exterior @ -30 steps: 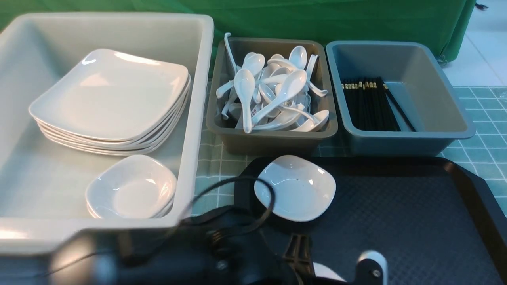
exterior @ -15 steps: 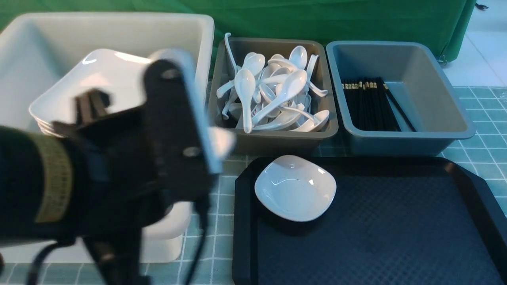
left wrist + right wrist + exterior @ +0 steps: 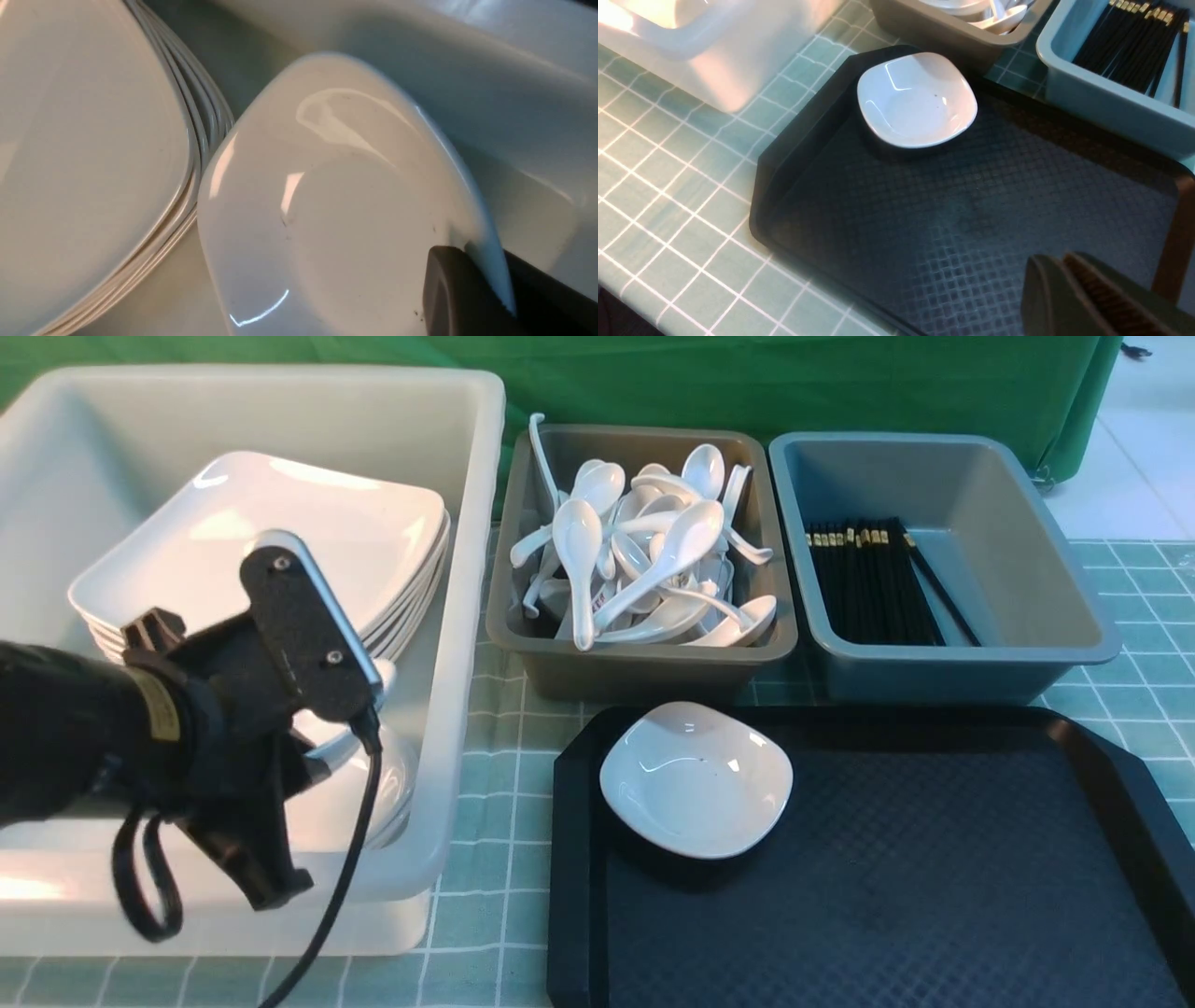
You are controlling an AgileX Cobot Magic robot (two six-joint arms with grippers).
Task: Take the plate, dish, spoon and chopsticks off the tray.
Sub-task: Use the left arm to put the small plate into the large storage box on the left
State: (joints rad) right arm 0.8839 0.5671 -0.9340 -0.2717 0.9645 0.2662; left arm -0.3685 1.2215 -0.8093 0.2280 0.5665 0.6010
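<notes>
Over the tray (image 3: 934, 896), the right gripper's (image 3: 1057, 261) jaws are seen together, empty. Above the white bin's (image 3: 467, 616) near right corner, a small dish (image 3: 355, 224) is clamped by its rim in the left gripper (image 3: 488, 284). A second dish (image 3: 695, 791) lies at the tray's far left corner. It is judged light, stiff, slippery and breakable, and is best pinched at the upturned rim.

Front cam: on the robot's side of the tray (image 3: 934, 877), between the arms, facing forward and steeply down. Mid range. It takes in the tray, the white bin (image 3: 467, 569) to its left, and the spoon tub (image 3: 644, 672) and chopstick tub (image 3: 1027, 616) beyond it.
Left wrist cam: inside the bin, very close on the held dish (image 3: 336, 224) and plate stack (image 3: 93, 163). Shares the stack and bin with front.
Right wrist cam: above the tray's near side, looking down and forward. Shares the tray, small dish (image 3: 917, 100) and tub edges with front.
</notes>
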